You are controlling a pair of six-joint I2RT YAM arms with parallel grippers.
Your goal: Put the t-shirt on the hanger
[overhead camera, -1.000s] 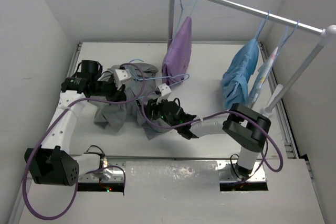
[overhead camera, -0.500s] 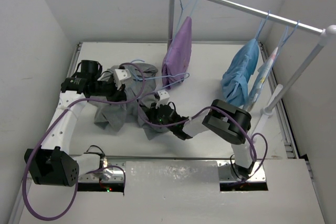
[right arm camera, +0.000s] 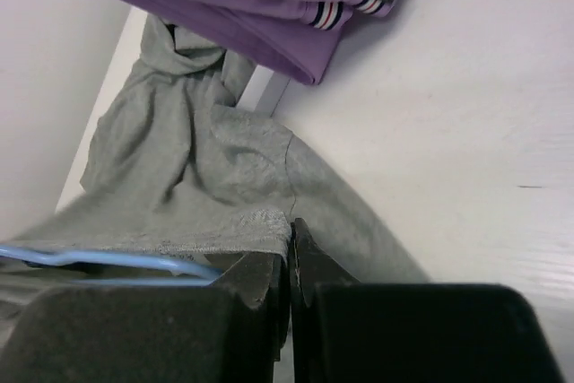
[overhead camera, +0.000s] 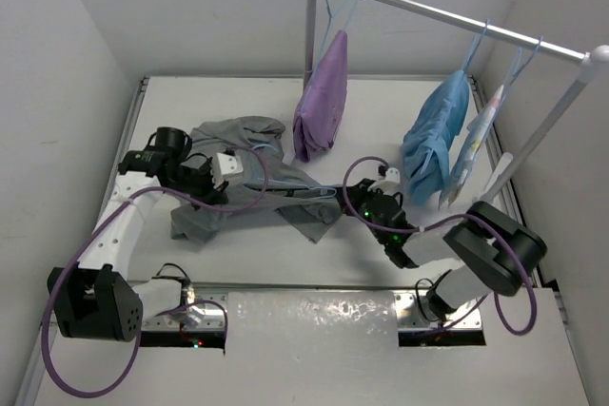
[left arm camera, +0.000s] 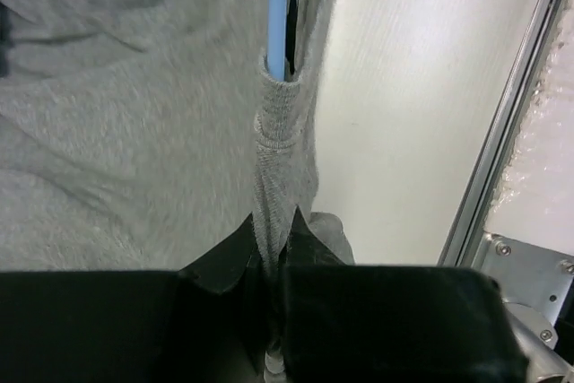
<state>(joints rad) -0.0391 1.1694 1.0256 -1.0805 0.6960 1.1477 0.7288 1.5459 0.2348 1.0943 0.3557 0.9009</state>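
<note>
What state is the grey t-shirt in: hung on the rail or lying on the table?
Lying: the t-shirt sprawls crumpled on the table, away from the rail.

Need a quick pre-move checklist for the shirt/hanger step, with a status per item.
1. Grip of left end effector on the t-shirt: ok, shut on a grey band of fabric.
2. Grip of right end effector on the t-shirt's edge: ok, shut.
3. Wire of the hanger inside the fabric: ok, it enters a grey opening.
4. Hanger shoulders seated in the shirt: cannot tell, mostly hidden.
5. Shirt spread flat: not ok, bunched near the left arm.
6. Clearance from the purple garment: cannot tell, its hem hangs close.
</note>
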